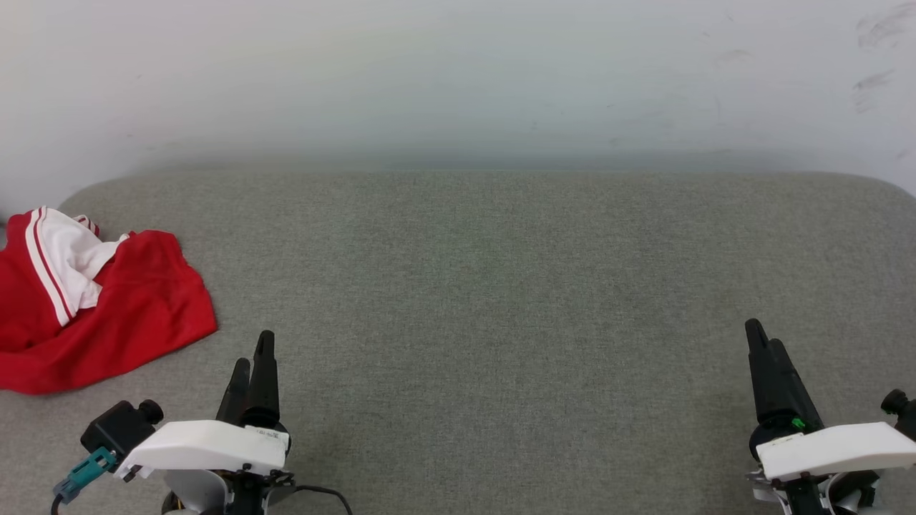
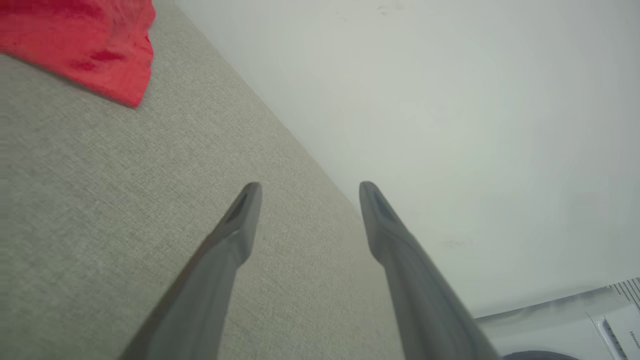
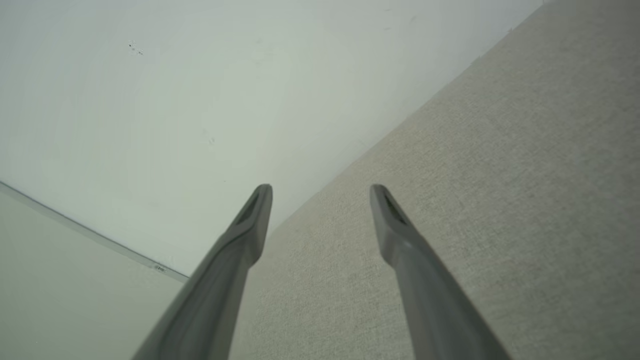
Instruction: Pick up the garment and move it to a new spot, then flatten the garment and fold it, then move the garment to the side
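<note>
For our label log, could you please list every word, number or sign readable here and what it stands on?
No text reads clearly.
Left wrist cover: tiny dark print, too small to read.
White appliance: lettering blurred and cut off.
Garment: crumpled, nothing to read.

I work in a bare indoor room, more a test set-up than a lived-in home. A wide grey woven-fabric surface with rounded corners (image 1: 501, 300) stands against a plain white painted wall (image 1: 458, 71) marked with dark scuffs (image 1: 876, 79). A white ribbed plastic appliance (image 2: 590, 320) sits by that wall.
</note>
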